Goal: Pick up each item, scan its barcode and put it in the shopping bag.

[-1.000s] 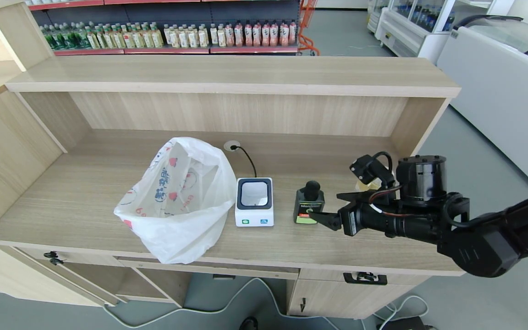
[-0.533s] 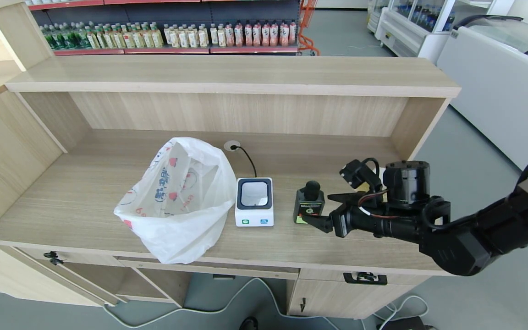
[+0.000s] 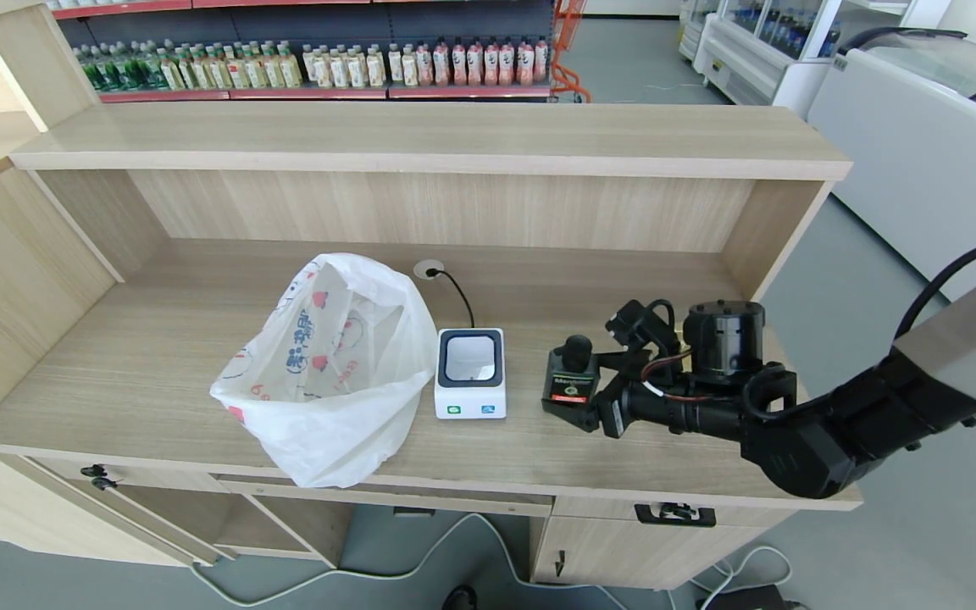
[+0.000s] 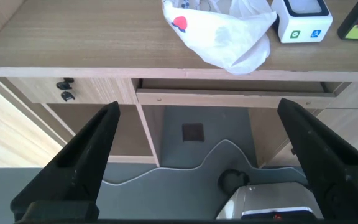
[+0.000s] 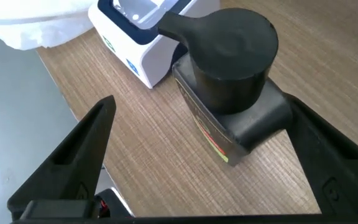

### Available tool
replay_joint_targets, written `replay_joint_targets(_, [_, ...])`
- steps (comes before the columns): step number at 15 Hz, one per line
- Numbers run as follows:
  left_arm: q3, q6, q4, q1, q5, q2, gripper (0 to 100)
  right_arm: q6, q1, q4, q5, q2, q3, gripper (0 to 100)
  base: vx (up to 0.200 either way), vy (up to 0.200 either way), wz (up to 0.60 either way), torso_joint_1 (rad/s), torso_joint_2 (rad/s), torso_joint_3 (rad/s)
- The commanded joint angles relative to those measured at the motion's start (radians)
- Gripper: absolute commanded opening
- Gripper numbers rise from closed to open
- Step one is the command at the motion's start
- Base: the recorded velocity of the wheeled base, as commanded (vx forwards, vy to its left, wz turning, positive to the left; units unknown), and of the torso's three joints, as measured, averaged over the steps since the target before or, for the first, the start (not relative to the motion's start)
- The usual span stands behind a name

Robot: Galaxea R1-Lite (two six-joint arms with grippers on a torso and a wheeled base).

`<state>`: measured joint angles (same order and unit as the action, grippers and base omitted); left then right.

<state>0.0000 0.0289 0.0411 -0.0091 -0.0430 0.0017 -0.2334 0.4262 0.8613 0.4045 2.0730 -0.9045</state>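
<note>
A white box-shaped barcode scanner (image 3: pixel 470 373) with a dark glass window is set in the middle of the pale wooden counter (image 3: pixel 158 364). Its window is turned upward so that a label can be passed over it. Just beside the scanner, on the robot's left of it, a crumpled white plastic shopping bag (image 3: pixel 327 364) with red print is stood with its mouth open. This is presumably so that a scanned item can be dropped in without a second hand. On the scanner's other side, near but not touching it, a squat black plastic bottle (image 3: pixel 571 381) with a round black cap and a green-and-red label is stood upright.

The right gripper (image 3: pixel 579 391) is held low and level on the far side of the bottle from the scanner. Its jaws are spread wide and nothing is gripped. In the right wrist view the bottle (image 5: pixel 232 93) is seen between the two black fingers (image 5: pixel 73 162), right up against the right-hand one, with the scanner (image 5: pixel 135 37) just beyond it. The low sideways pose is judged to suit a grasp on the broad body below the cap. The step in hand is judged to be the pick-up, and a closing of the jaws is called for next.

The left gripper (image 4: pixel 197 109) is held open and empty, well apart from the scanner, out beyond the counter's front edge.
</note>
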Motion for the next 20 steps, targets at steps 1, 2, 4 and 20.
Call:
replay_joint_targets(1, [0.0, 0.0, 0.0, 0.0, 0.0, 0.0, 100, -0.014, 0.002, 0.005, 0.01, 0.035, -0.022, 100, 0.0, 0.0, 0.0, 0.0, 0.0, 0.0])
replay_joint_targets(2, [0.0, 0.0, 0.0, 0.0, 0.0, 0.0, 100, -0.015, 0.002, 0.005, 0.025, 0.041, -0.031, 100, 0.0, 0.0, 0.0, 0.0, 0.0, 0.0])
replay_joint_targets(4, [0.0, 0.0, 0.0, 0.0, 0.0, 0.0, 100, -0.026, 0.002, 0.005, 0.043, 0.05, -0.047, 0, 0.0, 0.0, 0.0, 0.0, 0.0, 0.0])
replay_joint_targets(20, [0.0, 0.0, 0.0, 0.0, 0.0, 0.0, 100, 0.241, -0.023, -0.004, 0.043, -0.318, 0.07, 0, 0.0, 0.0, 0.0, 0.0, 0.0, 0.0])
